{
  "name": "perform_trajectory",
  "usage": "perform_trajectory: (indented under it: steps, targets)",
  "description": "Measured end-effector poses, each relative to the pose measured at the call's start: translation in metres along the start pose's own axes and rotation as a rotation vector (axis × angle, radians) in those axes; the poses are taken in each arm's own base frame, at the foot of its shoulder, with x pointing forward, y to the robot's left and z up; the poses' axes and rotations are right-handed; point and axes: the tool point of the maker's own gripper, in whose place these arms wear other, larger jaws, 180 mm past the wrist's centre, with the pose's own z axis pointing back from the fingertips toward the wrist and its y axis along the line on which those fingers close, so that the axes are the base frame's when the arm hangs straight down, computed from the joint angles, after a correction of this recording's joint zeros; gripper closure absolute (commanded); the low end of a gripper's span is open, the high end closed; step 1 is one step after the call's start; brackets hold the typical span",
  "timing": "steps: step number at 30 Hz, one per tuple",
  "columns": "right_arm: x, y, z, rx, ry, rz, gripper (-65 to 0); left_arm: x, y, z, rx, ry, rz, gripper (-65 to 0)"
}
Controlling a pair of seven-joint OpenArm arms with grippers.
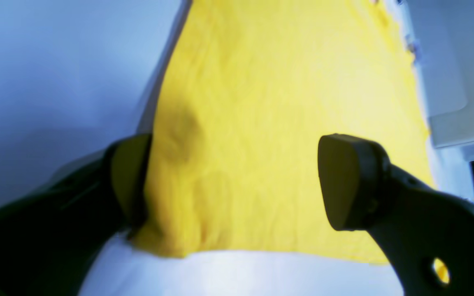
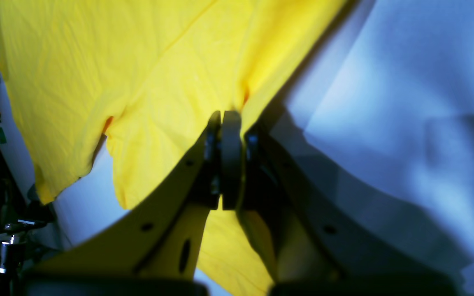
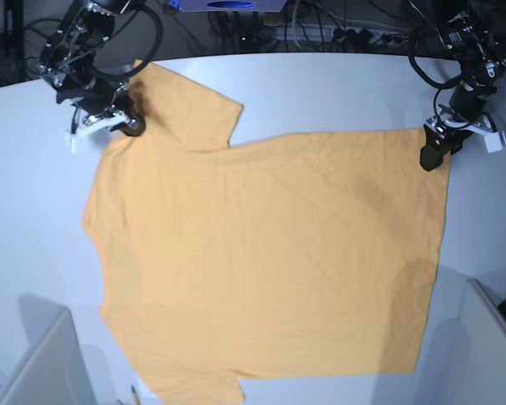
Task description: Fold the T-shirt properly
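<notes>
The yellow-orange T-shirt [image 3: 261,253] lies spread flat on the white table [image 3: 320,84], with one sleeve toward the far left. My right gripper [image 3: 126,126] sits at that sleeve's shoulder edge. In the right wrist view the right gripper [image 2: 224,117] is shut, with the T-shirt [image 2: 159,82] puckered into a ridge at its tips. My left gripper [image 3: 430,156] is at the far right hem corner. In the left wrist view the left gripper [image 1: 237,181] stands wide open, astride the corner of the T-shirt [image 1: 282,102]. One finger [image 1: 128,181] is at the cloth's edge.
Pale bins stand at the near left [image 3: 42,363] and near right [image 3: 489,337] corners. Cables [image 3: 320,25] run behind the table's far edge. Bare table lies beside the hem in the left wrist view.
</notes>
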Motion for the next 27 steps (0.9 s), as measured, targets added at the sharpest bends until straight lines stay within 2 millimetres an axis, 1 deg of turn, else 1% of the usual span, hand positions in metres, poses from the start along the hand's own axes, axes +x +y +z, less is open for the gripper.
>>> perform_trajectory:
  steps: [2,3,5,7,12,13,17,21,23,27]
  targets:
    - [0.000,0.000,0.000,0.000,-0.001,0.000,0.0,-0.001,-0.002,-0.002,-0.004,0.003,-0.004,-57.1]
    - [0.000,0.000,0.000,0.000,-0.002,0.000,0.0,-0.003,-0.005,-0.004,-0.012,0.012,-0.012,-53.8]
    - [0.001,0.000,0.000,0.000,-0.010,-0.001,0.0,-0.013,-0.013,-0.011,-0.032,0.049,-0.025,-42.6]
    - [0.000,0.000,0.000,0.000,-0.008,-0.002,0.0,-0.022,-0.015,-0.014,-0.037,0.081,-0.024,-30.9]
    - [0.001,0.000,0.000,0.000,-0.012,-0.002,0.0,-0.034,-0.008,-0.012,-0.006,0.149,-0.041,-3.1]
    - [0.001,0.000,0.000,0.000,-0.010,-0.002,0.0,-0.035,-0.009,-0.012,-0.001,0.158,-0.055,0.0]
    - [0.001,0.000,0.000,0.001,-0.013,-0.001,0.0,-0.034,-0.011,-0.006,0.017,0.165,-0.074,0.0]
    - [0.002,0.000,0.001,-0.002,-0.021,0.002,0.0,-0.036,-0.009,0.007,0.051,0.189,-0.130,0.0]
    - [0.001,-0.002,0.006,-0.031,-0.028,0.030,0.0,-0.037,-0.009,0.014,0.069,0.206,-0.165,0.0]
    - [-0.008,-0.013,0.024,-0.101,-0.009,0.085,0.0,-0.039,-0.008,0.028,0.100,0.235,-0.226,0.0]
